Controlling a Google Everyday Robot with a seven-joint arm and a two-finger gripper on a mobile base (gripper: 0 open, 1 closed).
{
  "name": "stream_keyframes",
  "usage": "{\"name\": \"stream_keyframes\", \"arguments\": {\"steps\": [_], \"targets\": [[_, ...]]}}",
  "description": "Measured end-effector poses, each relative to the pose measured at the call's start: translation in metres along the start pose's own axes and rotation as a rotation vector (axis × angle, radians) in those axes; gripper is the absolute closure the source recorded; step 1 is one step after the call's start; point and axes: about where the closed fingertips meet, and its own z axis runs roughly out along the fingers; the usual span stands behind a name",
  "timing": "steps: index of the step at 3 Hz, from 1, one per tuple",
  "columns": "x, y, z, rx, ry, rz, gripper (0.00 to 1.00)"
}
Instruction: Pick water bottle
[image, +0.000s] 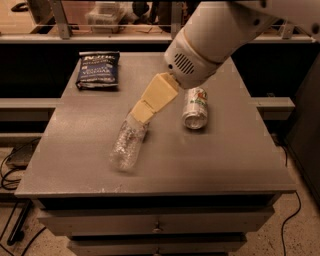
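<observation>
Pincer (136, 113) covers the neck of the water bottle (125, 147); its grip cannot be told.

Silver can (195, 108) on side; chip bag (98, 70) rear-left

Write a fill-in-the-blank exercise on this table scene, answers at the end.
The water bottle lies on its ____.
The tool is above one end of the ____.
In the picture, the silver can lies to the bottle's ____.
The chip bag is at the table's far ____ corner.
Answers: side; bottle; right; left.
</observation>
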Motion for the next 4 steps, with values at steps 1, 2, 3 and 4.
{"name": "stream_keyframes", "arguments": {"steps": [1,2,3,4], "targets": [[-0.016,0.011,0.023,-0.047,0.012,-0.006,0.0],[-0.027,0.018,0.047,-0.058,0.044,0.01,0.0],[-0.028,0.013,0.071,-0.034,0.094,0.061,0.0],[-0.024,0.003,0.085,0.011,0.129,0.121,0.0]]}}
